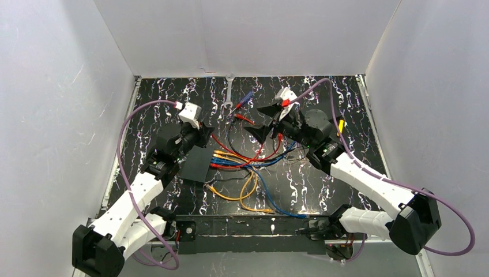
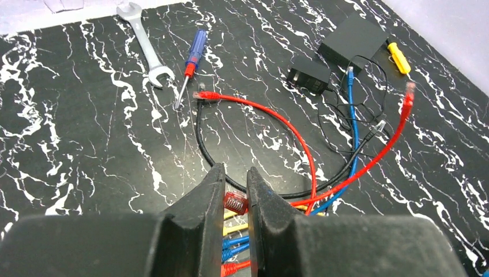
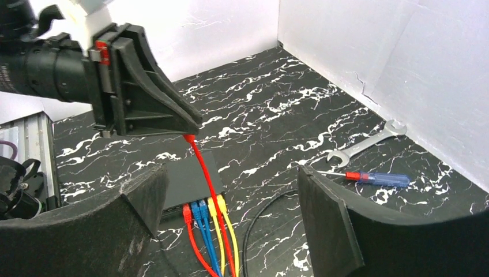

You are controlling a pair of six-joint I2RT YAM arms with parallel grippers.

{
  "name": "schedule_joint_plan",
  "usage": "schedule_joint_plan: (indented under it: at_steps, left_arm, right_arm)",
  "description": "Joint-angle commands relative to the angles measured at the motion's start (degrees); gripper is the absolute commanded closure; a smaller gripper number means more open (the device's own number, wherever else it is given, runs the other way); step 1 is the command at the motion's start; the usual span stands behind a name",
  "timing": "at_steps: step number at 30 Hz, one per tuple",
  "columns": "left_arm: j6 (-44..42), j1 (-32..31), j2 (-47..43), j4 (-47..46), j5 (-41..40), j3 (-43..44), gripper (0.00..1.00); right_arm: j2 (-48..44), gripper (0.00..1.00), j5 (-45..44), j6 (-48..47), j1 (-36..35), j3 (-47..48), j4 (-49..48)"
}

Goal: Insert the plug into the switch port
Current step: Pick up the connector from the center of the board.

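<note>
The switch (image 1: 198, 164) is a flat black box on the marbled table, also in the right wrist view (image 3: 185, 179). Red, blue and yellow plugs (image 3: 207, 210) sit in the sockets on its edge. My left gripper (image 1: 203, 136) hangs just above the switch, shut on a red plug (image 2: 234, 202) between its fingers (image 2: 210, 193). The plug's red cable (image 3: 202, 167) trails down over the switch. My right gripper (image 1: 262, 122) is open and empty to the right of the switch, with its fingers (image 3: 326, 213) wide apart.
A wrench (image 2: 144, 46) and a blue-handled screwdriver (image 2: 193, 55) lie at the back. A plain black slab (image 2: 353, 40), a small black block (image 2: 310, 74) and a yellow tool (image 2: 398, 56) lie back right. Loose red, blue and black cables (image 2: 300, 138) loop between.
</note>
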State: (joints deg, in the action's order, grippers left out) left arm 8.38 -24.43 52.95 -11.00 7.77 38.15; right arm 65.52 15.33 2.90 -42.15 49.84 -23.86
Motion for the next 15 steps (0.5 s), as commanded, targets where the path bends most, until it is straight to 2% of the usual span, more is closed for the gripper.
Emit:
schedule_joint_plan:
  at_steps: [1,7,15]
  left_arm:
    - [-4.4,0.1,-4.6,-5.0,2.2,-1.7,1.00]
    - [-2.0,0.2,-6.2,-14.5,15.7,-5.0,1.00]
    - [5.2,0.3,-0.5,-25.5,28.6,-5.6,1.00]
  right_arm:
    - [0.3,0.12,2.8,3.0,3.1,1.7,-0.5]
    - [3.0,0.14,9.9,3.6,5.7,0.5,-2.0]
    - [5.5,0.21,23.3,3.6,6.4,-0.8,-6.0]
